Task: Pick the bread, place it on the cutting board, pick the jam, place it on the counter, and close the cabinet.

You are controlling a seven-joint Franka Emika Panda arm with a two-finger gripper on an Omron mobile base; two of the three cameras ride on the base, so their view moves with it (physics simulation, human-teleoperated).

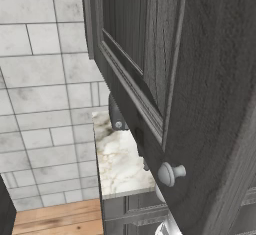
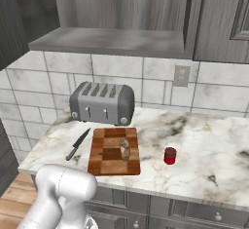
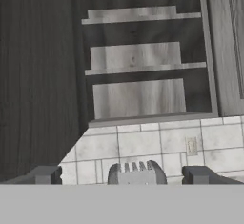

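Marbled, brown-veined counter is carrying the checkered wooden board, and you're seeing the chunky brown bread sitting on it. The small red jam is standing just right of the board. The dark wood-grain cabinet is hanging open, its round knob showing. Your gripper is spreading wide, grasping nothing.

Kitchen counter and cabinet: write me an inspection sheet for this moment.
Surface: marbled counter, mostly bare on its right part.
Job's things: bread lies on the cutting board; red jam jar stands on the counter right of the board; cabinet door swung open, shelves bare.
Clutter: toaster behind the board, knife left of it.
Gripper: gripper open, empty, facing the cabinet.
Cables: nothing seen.
Surroundings: tiled wall, outlet, wood floor.
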